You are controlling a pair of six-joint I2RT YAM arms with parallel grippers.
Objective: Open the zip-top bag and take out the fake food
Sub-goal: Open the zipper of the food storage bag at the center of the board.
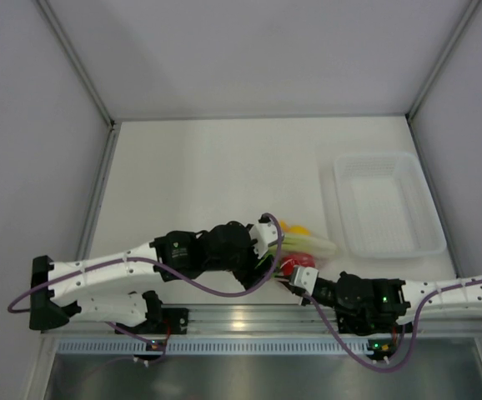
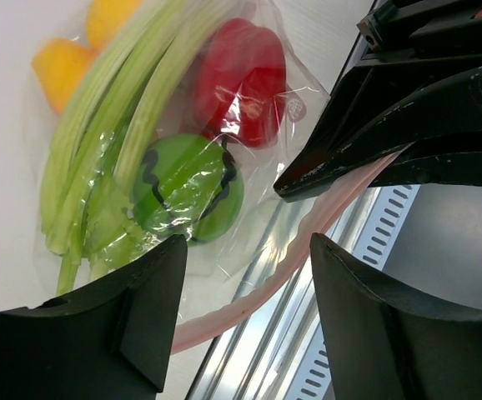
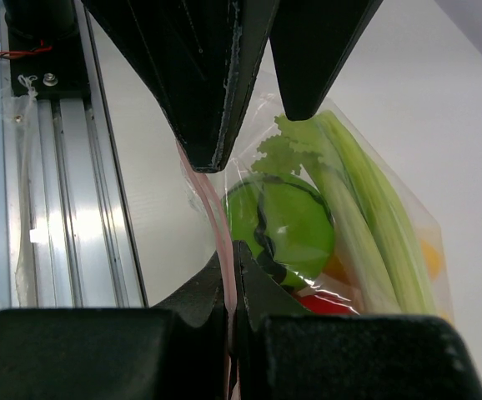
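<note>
at the near edge of the bench [image 1: 208, 167] | my right hand [image 3: 234, 250] pinches the pink strip [image 3: 210, 204] of the zip-top bag [image 2: 303, 87] | my left hand [image 2: 249, 250] is spread, fingers [image 2: 124, 325] either side of that strip | fake food [image 2: 193, 187] inside the bag | white tray [image 1: 387, 179] near

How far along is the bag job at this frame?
Done: right gripper shut on the pink strip of the zip-top bag. In hand: left gripper, open, straddles the same strip. Left: pulling it open and removing the fake food, all inside.

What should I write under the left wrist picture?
Left gripper open at the zip-top bag edge, fake food inside.
</note>
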